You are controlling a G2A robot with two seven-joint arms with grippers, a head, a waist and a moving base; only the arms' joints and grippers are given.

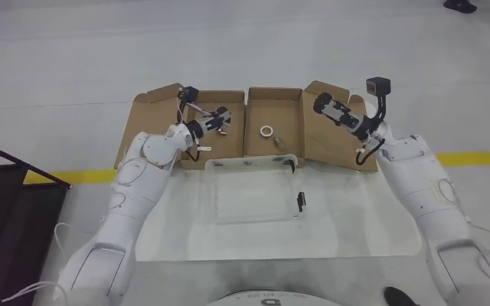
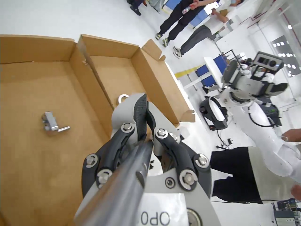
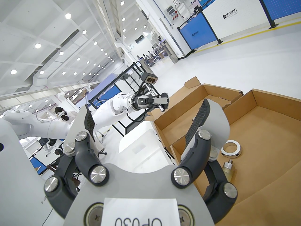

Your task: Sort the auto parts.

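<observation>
My left gripper (image 1: 217, 121) hangs over the left cardboard box (image 1: 230, 147), shut on a grey metal rod (image 2: 131, 177) that runs back along the palm between the fingers (image 2: 141, 109). A silver bracket (image 2: 50, 124) lies on that box's floor below it. The middle box (image 1: 285, 113) holds a silver ring (image 1: 266, 131) and a small brass fitting (image 1: 279, 140); the right wrist view has the ring (image 3: 231, 149) and the fitting (image 3: 228, 168) too. My right gripper (image 1: 337, 109) stands open and empty (image 3: 145, 118) above the right box (image 1: 337, 149).
A clear plastic tray (image 1: 256, 187) lies on the white mat in front of the boxes, with a small black part (image 1: 302, 201) at its right edge. A black rack (image 1: 19, 206) stands at the table's left. People stand in the room behind.
</observation>
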